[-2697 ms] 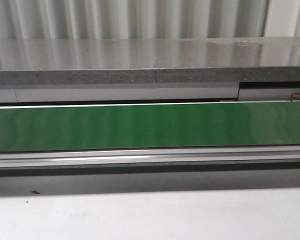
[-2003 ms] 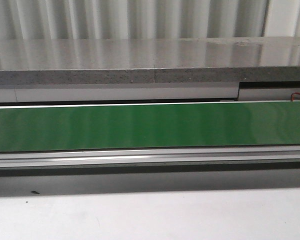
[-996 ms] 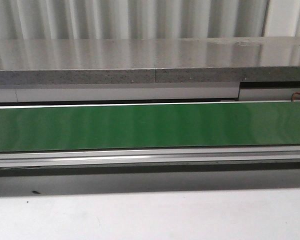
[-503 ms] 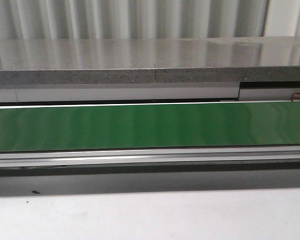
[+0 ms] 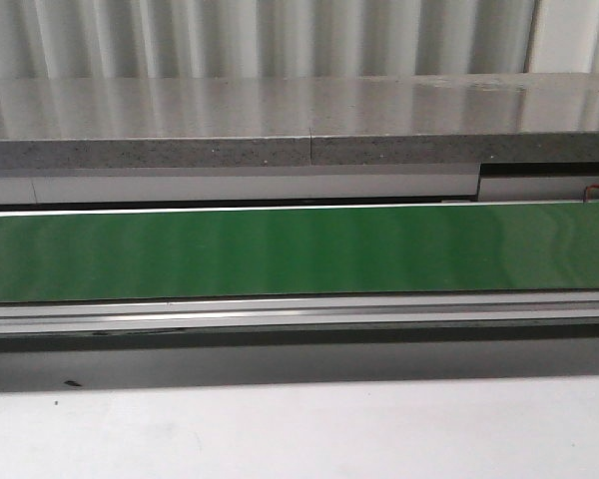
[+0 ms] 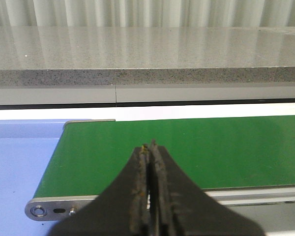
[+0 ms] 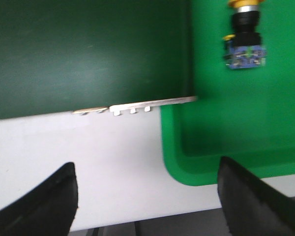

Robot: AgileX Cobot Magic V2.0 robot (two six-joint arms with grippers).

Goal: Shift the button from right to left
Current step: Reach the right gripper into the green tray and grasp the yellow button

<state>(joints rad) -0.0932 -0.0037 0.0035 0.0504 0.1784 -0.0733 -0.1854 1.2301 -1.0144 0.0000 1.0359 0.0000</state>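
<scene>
The button (image 7: 242,44), with a yellow cap, a black neck and a blue-grey body, lies inside a bright green tray (image 7: 221,172) in the right wrist view. My right gripper (image 7: 147,206) is open and empty; it hangs above the white table at the tray's corner, apart from the button. My left gripper (image 6: 150,146) is shut and empty; it points at the green belt (image 6: 187,147) near the belt's end. The front view shows the belt (image 5: 299,249) bare, with no gripper and no button in it.
A grey stone ledge (image 5: 299,125) runs behind the belt. A metal rail (image 5: 299,311) lines the belt's near side. A pale blue surface (image 6: 19,162) lies off the belt's end. A dark green panel (image 7: 88,54) with a metal bracket (image 7: 137,105) adjoins the tray.
</scene>
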